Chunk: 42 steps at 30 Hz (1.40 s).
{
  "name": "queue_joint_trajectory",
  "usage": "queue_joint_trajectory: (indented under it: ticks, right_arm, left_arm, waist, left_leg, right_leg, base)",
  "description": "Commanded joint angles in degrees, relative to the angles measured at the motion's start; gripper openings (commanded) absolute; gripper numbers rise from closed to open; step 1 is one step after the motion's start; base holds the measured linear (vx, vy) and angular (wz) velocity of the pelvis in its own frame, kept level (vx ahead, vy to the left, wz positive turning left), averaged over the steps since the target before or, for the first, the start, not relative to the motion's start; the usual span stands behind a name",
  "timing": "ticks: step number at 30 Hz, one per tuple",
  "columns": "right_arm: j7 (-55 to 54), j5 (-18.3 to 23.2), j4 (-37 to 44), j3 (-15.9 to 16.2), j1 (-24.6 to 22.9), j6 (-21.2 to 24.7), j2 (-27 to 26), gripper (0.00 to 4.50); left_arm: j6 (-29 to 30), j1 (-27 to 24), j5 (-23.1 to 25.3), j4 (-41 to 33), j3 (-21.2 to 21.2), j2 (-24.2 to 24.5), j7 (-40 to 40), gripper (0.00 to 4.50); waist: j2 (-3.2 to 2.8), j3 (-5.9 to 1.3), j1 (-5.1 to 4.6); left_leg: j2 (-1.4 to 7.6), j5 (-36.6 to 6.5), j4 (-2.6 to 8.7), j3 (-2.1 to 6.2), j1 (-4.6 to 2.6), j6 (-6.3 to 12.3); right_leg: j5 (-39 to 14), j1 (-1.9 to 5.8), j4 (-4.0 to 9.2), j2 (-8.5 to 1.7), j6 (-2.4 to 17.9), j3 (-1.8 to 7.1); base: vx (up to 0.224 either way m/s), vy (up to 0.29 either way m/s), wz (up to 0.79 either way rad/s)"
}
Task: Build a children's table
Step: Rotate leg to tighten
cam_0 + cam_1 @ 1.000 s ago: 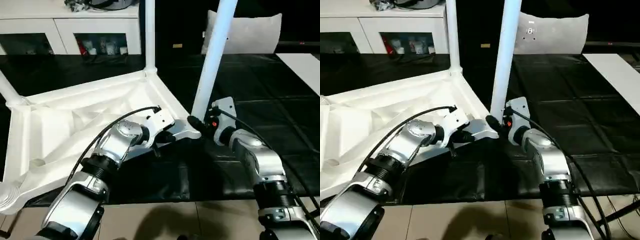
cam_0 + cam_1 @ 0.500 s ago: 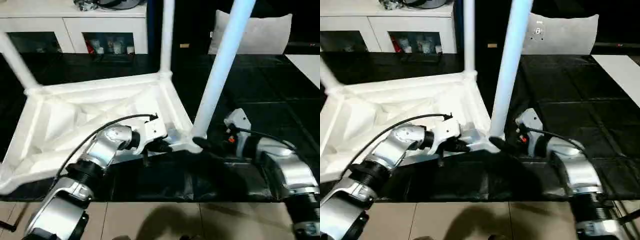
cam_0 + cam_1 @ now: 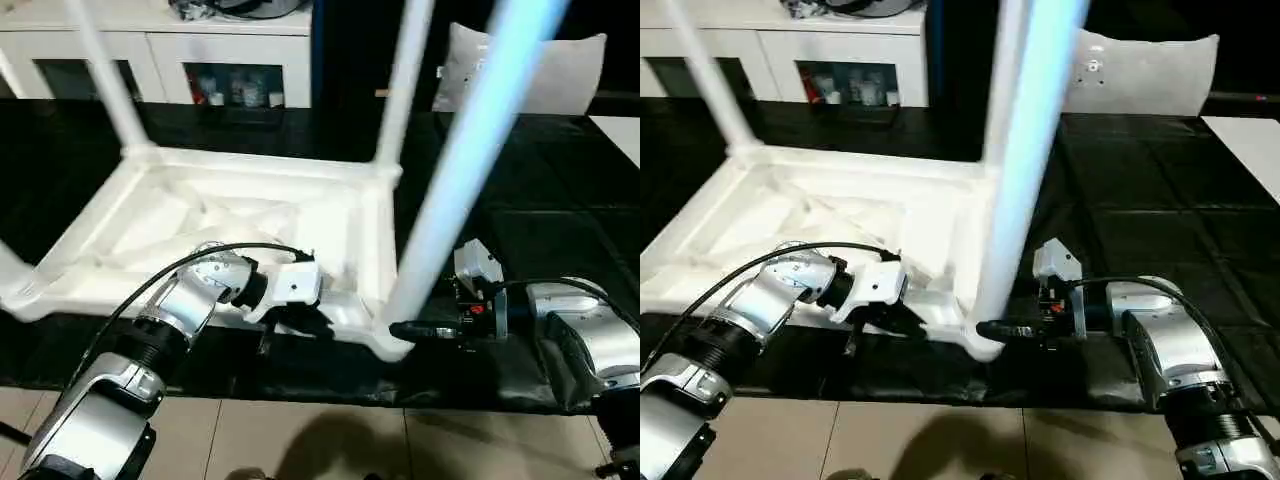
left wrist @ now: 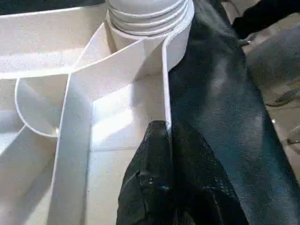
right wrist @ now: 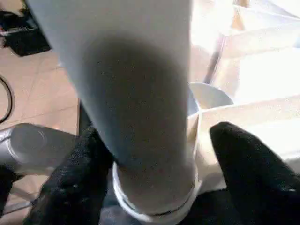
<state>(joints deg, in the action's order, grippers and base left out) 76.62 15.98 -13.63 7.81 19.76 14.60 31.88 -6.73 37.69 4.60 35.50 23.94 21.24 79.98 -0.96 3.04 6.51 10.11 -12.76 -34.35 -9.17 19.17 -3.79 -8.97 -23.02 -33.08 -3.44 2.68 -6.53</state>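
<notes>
Two silver robot arms reach forward and bend inward toward each other. The left arm angles in from the near left; its gripper (image 3: pixel 300 322) has both black fingers (image 4: pixel 161 187) pressed together, pinching a thin white rim. The right arm lies level from the near right, its gripper (image 3: pixel 410 329) pointing left, with its fingers (image 5: pixel 248 173) spread apart around a white tube.

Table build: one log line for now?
left gripper: shut on top rim | right gripper: fingers astride near leg at socket | three legs seated
</notes>
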Motion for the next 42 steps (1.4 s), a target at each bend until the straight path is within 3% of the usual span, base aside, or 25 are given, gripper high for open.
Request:
queue_joint_trajectory:
  ticks: [1,7,12,20,22,23,24,25,26,27,30,31,34,36,39,42]
  right_arm:
    - [1.1,0.99,0.94,0.51,0.15,0.36,0.54,2.98]
    - [1.89,1.19,1.21,1.06,-0.26,0.42,0.45,2.49]
    - [2.37,1.25,1.24,1.35,-0.47,0.76,0.41,2.06]
    - [1.1,3.11,4.67,1.79,-2.47,3.42,-0.91,1.98]
    - [-4.27,2.02,4.96,1.29,-2.18,5.05,-3.14,1.97]
    - [-11.89,0.17,3.58,0.21,-0.63,7.33,-6.25,1.97]
    - [-14.88,-0.54,2.92,-0.23,0.03,8.21,-7.53,1.97]
    - [-19.33,-1.29,2.09,-0.86,1.12,10.5,-9.52,1.97]
    - [-19.8,-1.37,2.01,-0.93,1.23,10.73,-9.74,1.97]
    - [-22.85,-1.56,1.57,-1.33,1.98,12.54,-11.33,1.97]
    - [-30.94,-3.04,1.2,-1.65,3.39,16.53,-15.99,1.97]
    - [-32.64,-3.47,1.02,-1.75,3.69,17.24,-16.93,1.97]
    - [-41.01,-5.88,-1.17,-2.78,5.31,18.84,-21.39,1.97]
    - [-47.61,-7.16,-3.35,-4.26,6.58,18.48,-24.73,1.97]
    - [-50.38,-7.77,-4.93,-4.67,7.44,16.49,-26.34,2.66]
    - [-49.94,-8.24,-4.7,-4.84,7.42,14.43,-26.43,2.69]
  left_arm:
    - [-1.34,-0.31,-0.36,-2.22,1.07,0.25,2.25,0.0]
    - [-1.82,-0.56,-0.85,-2.31,1.4,0.58,3.59,0.0]
    - [-1.94,-0.41,-0.61,-2.17,1.55,0.99,3.86,0.0]
    - [1.15,-0.86,-1.36,-3.44,0.44,0.04,1.7,0.0]
    - [3.92,-0.6,-1.56,-3.56,-0.25,-1.08,-0.34,0.0]
    - [7.23,-0.05,-1.22,-3.62,-0.59,-2.28,-2.57,0.0]
    - [8.53,0.15,-1.0,-3.6,-0.7,-2.71,-3.52,0.0]
    - [10.35,0.62,-0.9,-3.26,-1.18,-3.86,-5.37,0.0]
    - [10.54,0.67,-0.91,-3.22,-1.24,-4.0,-5.58,0.0]
    - [11.57,1.16,-0.91,-2.79,-1.81,-5.28,-7.69,0.0]
    - [15.86,3.18,-0.22,-0.73,-3.26,-8.92,-14.59,0.0]
    - [16.77,3.62,0.04,-0.24,-3.51,-9.61,-16.06,0.0]
    - [19.97,5.26,1.39,1.96,-4.6,-12.48,-22.73,0.0]
    - [21.55,6.05,2.27,2.83,-5.02,-14.26,-25.99,0.0]
    - [21.67,6.28,2.79,2.74,-4.82,-15.26,-26.54,0.0]
    - [21.23,6.21,2.96,2.58,-4.68,-14.98,-26.36,0.0]
  waist:
    - [0.24,-4.08,-0.09]
    - [0.21,-4.2,-0.1]
    - [0.25,-4.13,-0.1]
    - [0.23,-4.05,-0.09]
    - [0.22,-3.87,-0.26]
    - [0.23,-3.81,-0.39]
    - [-0.09,-3.56,-0.83]
    - [0.19,-3.65,-1.32]
    - [0.19,-3.65,-1.32]
    - [0.04,-3.62,-2.01]
    - [-0.12,-3.68,-2.88]
    - [-0.03,-3.89,-3.46]
    - [0.04,-4.05,-3.99]
    - [0.17,-4.13,-4.13]
    - [-0.17,-4.2,-4.05]
    - [-0.24,-4.23,-4.14]
  left_leg:
    - [3.16,-4.63,3.62,0.48,0.53,5.79]
    - [3.18,-3.86,3.55,0.49,0.59,5.99]
    - [2.96,-4.24,3.56,0.43,0.59,5.55]
    - [3.11,-4.48,3.66,0.45,0.52,5.41]
    - [2.91,-5.17,3.75,0.44,0.44,4.77]
    - [2.85,-5.4,3.8,0.4,0.31,4.34]
    - [2.51,-6.55,3.85,0.49,0.22,3.13]
    - [2.1,-6.71,3.77,0.52,0.24,2.48]
    - [2.1,-6.71,3.77,0.52,0.24,2.48]
    - [2.0,-6.57,3.75,0.66,0.4,2.43]
    - [2.09,-6.51,3.67,0.66,0.41,2.57]
    - [1.97,-6.25,3.64,0.89,0.67,2.33]
    - [1.77,-4.99,3.42,0.72,0.76,3.15]
    - [1.82,-3.49,3.42,0.62,0.87,3.66]
    - [2.11,-2.79,3.53,0.8,0.77,4.24]
    - [2.38,-3.24,3.62,0.87,0.78,4.57]
  right_leg:
    - [-18.36,3.91,4.11,-5.32,7.62,3.35]
    - [-16.42,3.92,3.87,-5.22,8.09,3.33]
    - [-18.64,3.96,4.18,-5.16,6.99,3.26]
    - [-19.07,3.88,4.25,-5.21,6.86,3.26]
    - [-21.32,3.8,4.61,-5.15,6.02,3.17]
    - [-22.31,3.72,4.72,-5.11,5.75,3.18]
    - [-25.49,3.61,5.16,-5.11,4.86,2.86]
    - [-27.86,3.85,5.64,-5.08,3.4,2.58]
    - [-27.86,3.85,5.64,-5.08,3.4,2.58]
    - [-28.86,3.91,5.86,-4.96,2.43,2.39]
    - [-27.09,3.66,5.8,-4.78,2.91,2.47]
    - [-26.15,4.08,5.62,-4.92,3.23,2.33]
    - [-23.83,4.05,5.41,-4.93,4.34,2.59]
    - [-21.99,3.93,5.12,-5.0,5.0,2.79]
    - [-19.95,4.02,4.86,-5.07,5.71,2.82]
    - [-17.4,4.1,4.56,-5.18,6.92,2.96]
  base:
    - [0.0,0.0,0.0]
    - [0.0,0.0,0.0]
    - [0.0,0.0,0.0]
    - [0.0,0.0,0.0]
    - [0.0,0.0,0.0]
    - [0.0,0.0,0.0]
    - [0.0,0.0,0.0]
    - [0.0,0.0,0.0]
    - [0.0,0.0,0.0]
    - [0.0,0.0,0.0]
    - [0.0,0.0,0.0]
    - [0.0,0.0,0.0]
    - [0.0,0.0,0.0]
    - [0.0,0.0,0.0]
    - [0.0,0.0,0.0]
    - [0.0,0.0,0.0]
